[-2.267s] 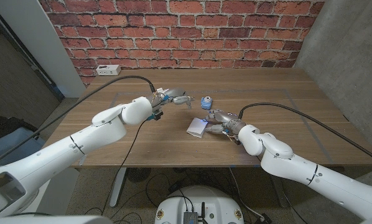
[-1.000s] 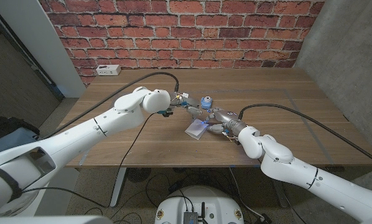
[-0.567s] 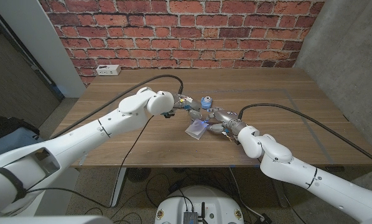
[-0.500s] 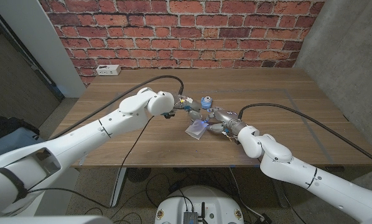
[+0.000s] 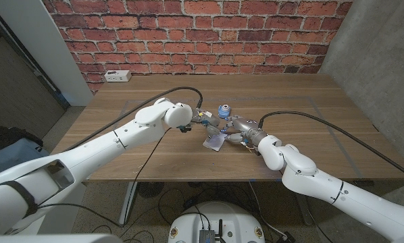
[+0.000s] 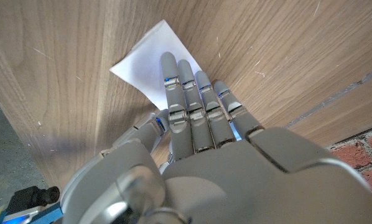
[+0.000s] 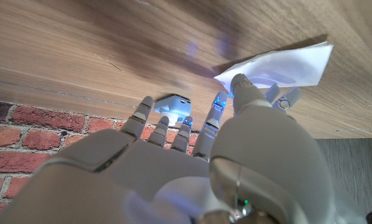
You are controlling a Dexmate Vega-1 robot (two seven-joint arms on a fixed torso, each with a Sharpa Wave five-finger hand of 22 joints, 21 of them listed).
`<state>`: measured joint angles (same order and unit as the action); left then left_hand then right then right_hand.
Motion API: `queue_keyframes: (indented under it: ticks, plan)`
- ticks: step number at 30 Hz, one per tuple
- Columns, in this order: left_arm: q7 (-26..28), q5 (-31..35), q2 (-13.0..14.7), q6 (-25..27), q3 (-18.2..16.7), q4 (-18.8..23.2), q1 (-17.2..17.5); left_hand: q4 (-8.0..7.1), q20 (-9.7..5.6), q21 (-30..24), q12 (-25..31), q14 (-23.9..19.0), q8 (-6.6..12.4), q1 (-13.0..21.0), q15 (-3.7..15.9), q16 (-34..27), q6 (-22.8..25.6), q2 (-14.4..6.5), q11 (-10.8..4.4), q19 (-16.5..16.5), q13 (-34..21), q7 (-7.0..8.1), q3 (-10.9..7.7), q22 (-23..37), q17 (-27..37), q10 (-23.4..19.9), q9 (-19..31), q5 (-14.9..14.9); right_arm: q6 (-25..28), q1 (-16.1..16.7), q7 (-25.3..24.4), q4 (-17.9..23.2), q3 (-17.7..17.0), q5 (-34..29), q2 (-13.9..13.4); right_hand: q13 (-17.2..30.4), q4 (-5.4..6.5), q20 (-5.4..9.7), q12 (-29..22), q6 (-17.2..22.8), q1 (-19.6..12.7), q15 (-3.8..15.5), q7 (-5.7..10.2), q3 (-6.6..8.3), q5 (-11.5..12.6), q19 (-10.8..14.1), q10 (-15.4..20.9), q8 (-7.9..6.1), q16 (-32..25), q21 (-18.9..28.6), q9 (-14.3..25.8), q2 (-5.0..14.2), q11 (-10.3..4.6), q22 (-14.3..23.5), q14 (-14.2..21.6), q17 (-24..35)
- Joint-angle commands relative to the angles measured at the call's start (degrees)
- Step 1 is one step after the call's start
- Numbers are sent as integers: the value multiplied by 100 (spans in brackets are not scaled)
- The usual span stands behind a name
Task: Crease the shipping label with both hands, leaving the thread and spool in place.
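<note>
Now both hands [image 5: 219,130] on shipping label [image 5: 213,142]; spool [image 5: 223,110] beside.

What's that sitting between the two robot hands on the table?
A white paper label, seen in the head view. The left hand and right hand meet over it, with left fingers lying on the paper.
</note>
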<state>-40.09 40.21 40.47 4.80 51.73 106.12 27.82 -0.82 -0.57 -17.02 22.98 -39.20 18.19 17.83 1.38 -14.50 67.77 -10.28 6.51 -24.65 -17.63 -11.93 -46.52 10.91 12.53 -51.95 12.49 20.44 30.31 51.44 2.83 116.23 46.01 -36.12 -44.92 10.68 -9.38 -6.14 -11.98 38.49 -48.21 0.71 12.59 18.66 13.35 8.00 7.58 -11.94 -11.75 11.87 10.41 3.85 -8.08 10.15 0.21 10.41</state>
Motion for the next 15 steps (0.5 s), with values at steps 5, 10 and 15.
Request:
queue_keyframes:
  ticks: [5,10,15]
  plan:
    - [21,-265,-80,-155,7,-232,-17,-114,157,-28,-21,44,116,103,-118,16,178,-124,103,-17,-72,-28,-13,-1,48,56,178,31,-22,-69,80,-61,2,-9,27,6,34,24,28,9,-63,13,2,-16,12,41,63,25,-2,-10,-3,9,23,4,50,7]
    - [481,-300,13,-336,-132,-147,106,-141,270,-23,-30,70,128,123,-161,-1,124,-117,79,-21,-108,-17,14,-3,93,89,254,18,-105,-78,33,-78,-14,11,32,6,37,43,31,38,-76,25,-2,-21,13,45,72,27,0,-11,-2,17,22,4,53,8]
    - [1085,-419,112,-647,-340,-107,279,-183,282,13,-87,243,107,123,-149,47,-52,-77,34,52,-167,-2,61,0,132,246,360,-17,-62,-125,82,-103,23,-51,62,7,41,52,31,75,-90,31,-3,-26,14,46,88,26,0,-12,-1,24,26,4,60,8]
